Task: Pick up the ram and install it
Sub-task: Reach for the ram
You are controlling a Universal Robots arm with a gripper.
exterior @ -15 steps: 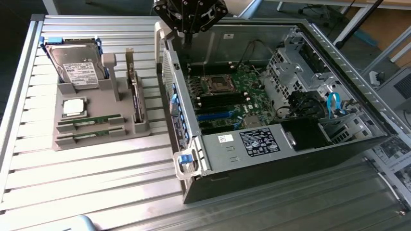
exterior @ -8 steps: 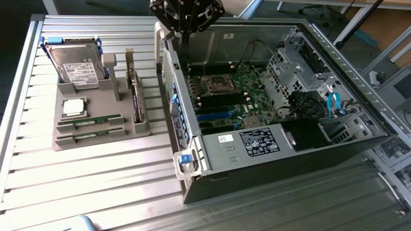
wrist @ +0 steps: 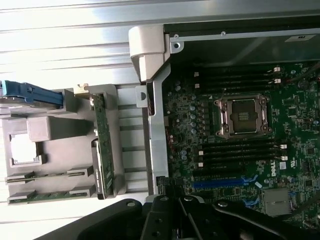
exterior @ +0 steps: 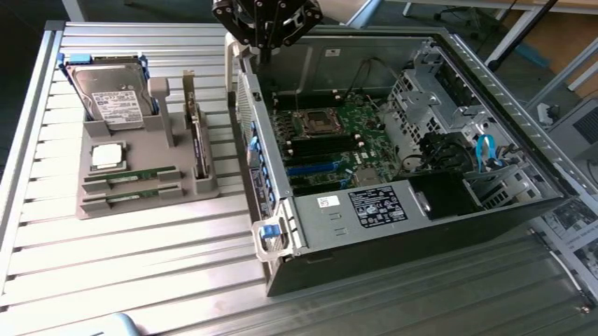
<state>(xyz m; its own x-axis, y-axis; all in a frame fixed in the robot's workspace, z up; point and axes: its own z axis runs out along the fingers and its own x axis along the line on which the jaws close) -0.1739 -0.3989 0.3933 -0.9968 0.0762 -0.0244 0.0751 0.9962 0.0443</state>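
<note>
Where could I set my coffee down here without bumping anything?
Free: the slatted table nearest the camera, bordered by the grey holder and the open computer case. Crowded: the holder, the case's inside, the narrow strip between them.

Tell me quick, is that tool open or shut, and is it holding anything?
Tool: closed, holding nothing.

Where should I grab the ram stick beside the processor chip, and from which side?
Pinch the ram stick across its flat faces at mid-length, coming straight down from above. It seems to stand on edge in a slot of the gray holder, blocks capping both ends, so only the middle of its top edge is free.
</note>
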